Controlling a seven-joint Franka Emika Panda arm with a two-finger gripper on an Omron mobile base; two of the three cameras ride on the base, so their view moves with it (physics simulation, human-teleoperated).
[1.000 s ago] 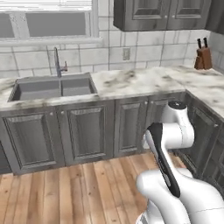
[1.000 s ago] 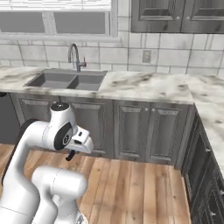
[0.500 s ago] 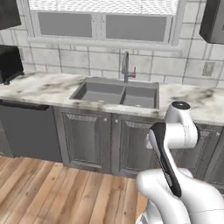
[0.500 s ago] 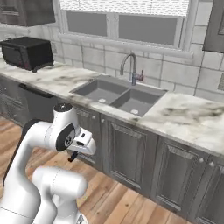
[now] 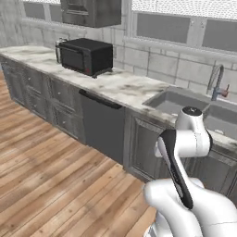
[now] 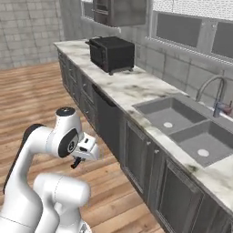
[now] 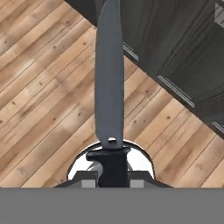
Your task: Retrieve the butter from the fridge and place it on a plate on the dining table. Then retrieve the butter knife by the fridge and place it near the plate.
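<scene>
My gripper (image 7: 113, 176) is shut on the butter knife (image 7: 108, 83), holding it by its black handle. The long dark grey blade points away from the hand, over the wooden floor and the dark cabinet fronts. In the right base view the gripper (image 6: 77, 162) hangs under the white hand, low in front of the cabinets, with the dark knife handle just showing below it. The butter, the fridge, the plate and the dining table are out of view.
A marble counter (image 5: 118, 85) runs along the wall over dark grey cabinets (image 6: 136, 157). On it stands a black microwave (image 5: 85, 55), with a double sink (image 6: 182, 125) and its faucet (image 6: 214, 93) further right. Open wooden floor (image 5: 46, 171) lies to the left.
The whole picture has shifted: the base has turned left along the counter, so the sink slid right and the microwave came into view. The knife stays in the shut gripper.
</scene>
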